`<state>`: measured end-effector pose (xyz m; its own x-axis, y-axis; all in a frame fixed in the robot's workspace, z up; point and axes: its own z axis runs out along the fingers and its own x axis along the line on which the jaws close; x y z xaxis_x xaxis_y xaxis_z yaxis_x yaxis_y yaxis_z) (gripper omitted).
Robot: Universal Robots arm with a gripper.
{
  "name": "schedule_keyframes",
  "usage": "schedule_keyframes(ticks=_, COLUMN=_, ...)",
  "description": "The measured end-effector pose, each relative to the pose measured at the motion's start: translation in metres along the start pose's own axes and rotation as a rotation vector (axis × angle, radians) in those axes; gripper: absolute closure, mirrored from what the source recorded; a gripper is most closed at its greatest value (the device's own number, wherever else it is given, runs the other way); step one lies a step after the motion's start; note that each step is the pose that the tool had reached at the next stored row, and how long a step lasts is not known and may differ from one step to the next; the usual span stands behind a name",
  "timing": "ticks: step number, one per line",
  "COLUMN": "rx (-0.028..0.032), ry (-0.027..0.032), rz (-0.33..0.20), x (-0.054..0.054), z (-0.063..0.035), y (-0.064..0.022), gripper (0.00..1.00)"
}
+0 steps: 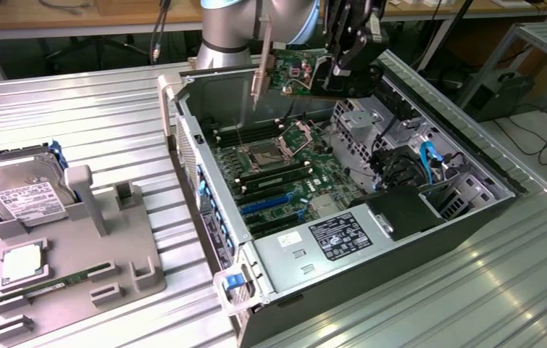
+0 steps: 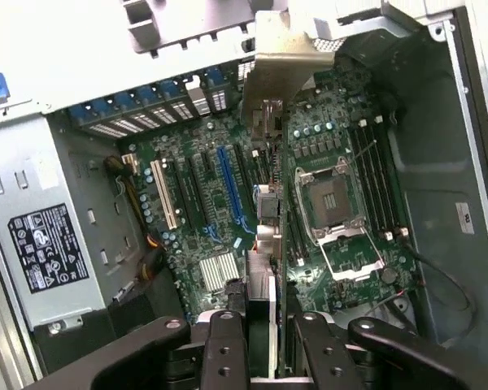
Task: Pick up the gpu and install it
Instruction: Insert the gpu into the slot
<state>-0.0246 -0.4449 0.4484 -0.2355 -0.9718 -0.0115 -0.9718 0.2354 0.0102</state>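
The gpu [image 1: 298,72] is a flat green card with a long pale metal bracket [image 1: 264,65] at one end. It hangs in the air above the far end of the open computer case [image 1: 191,138]. My gripper [image 1: 339,71] is shut on the card's end opposite the bracket. In the wrist view the gpu [image 2: 268,236] is seen edge-on between my black fingers [image 2: 226,351], bracket [image 2: 281,73] pointing away, over the motherboard [image 2: 203,236]. The blue expansion slot [image 2: 230,191] lies just beside the card's line and apart from it.
Inside the case are a CPU socket [image 1: 259,156], blue slots [image 1: 268,203], a power supply [image 1: 345,235] and drive bays with blue cables [image 1: 428,163]. At the exterior view's left a grey fixture [image 1: 70,268] holds a hard drive [image 1: 22,192] and a memory stick [image 1: 51,286].
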Motion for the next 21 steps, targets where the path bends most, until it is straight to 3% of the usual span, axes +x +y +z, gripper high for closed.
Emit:
schedule_keyframes(ticks=8, rx=0.0000, ry=0.0011, rz=-0.130, x=0.000, z=0.0014, y=-0.0001, gripper=0.73)
schedule_keyframes(ticks=15, rx=0.0148, ry=0.0007, rz=-0.136, x=0.000, z=0.0068, y=-0.0002, gripper=0.73)
schedule_keyframes(ticks=21, rx=0.0153, ry=0.0017, rz=-0.161, x=0.000, z=0.0170, y=-0.0003, gripper=0.73)
